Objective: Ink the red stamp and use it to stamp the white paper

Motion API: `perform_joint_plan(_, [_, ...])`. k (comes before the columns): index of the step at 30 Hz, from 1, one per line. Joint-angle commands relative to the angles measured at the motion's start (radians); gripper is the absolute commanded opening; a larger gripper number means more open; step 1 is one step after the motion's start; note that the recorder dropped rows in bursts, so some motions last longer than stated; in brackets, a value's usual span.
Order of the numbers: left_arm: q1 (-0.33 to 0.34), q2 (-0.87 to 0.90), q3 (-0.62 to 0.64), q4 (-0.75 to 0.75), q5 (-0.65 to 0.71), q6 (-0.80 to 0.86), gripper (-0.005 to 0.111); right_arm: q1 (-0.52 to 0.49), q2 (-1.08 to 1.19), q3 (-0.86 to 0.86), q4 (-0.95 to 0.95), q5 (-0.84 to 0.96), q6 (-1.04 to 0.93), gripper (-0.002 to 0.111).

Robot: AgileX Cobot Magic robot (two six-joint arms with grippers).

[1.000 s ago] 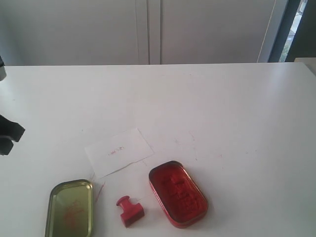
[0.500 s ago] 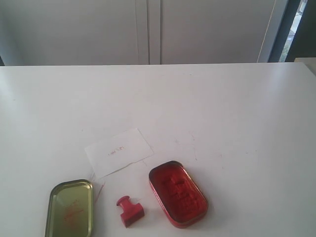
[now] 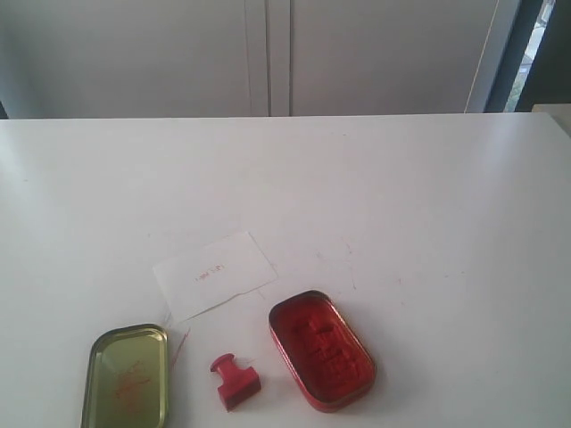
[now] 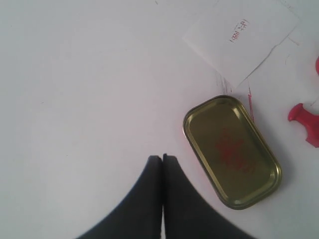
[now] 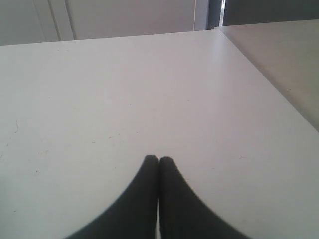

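Counts: 1 red stamp, 1 white paper carrying 1 faint red imprint, 1 red ink tin, 1 gold-green lid, 1 table. 2 grippers, left gripper and right gripper, 2 fingers each, 4 total. Near the left fingers: 1 lid closest, 1 paper and 1 stamp farther out.
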Motion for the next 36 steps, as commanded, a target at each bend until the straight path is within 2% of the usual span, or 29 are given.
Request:
perform_joint_plan(1, [0.004,-0.011,0.009,-0.003,0.008,-0.007,0.0,0.001,-0.005,0.006,-0.008,-0.014,-0.001,0.0])
perform_joint_plan(23, [0.004,-0.01,0.009,0.0,0.009,0.005,0.0,0.001,-0.005,0.006,-0.008,-0.014,-0.001,0.0])
perform_joint_plan(30, [0.004,-0.073,0.009,0.0,0.007,0.004,0.0,0.001,-0.005,0.006,-0.008,-0.014,-0.001,0.0])
perform_joint_plan(36, [0.004,-0.156,0.028,0.0,-0.057,0.004,0.0,0.001,-0.005,0.006,-0.008,-0.014,-0.001,0.0])
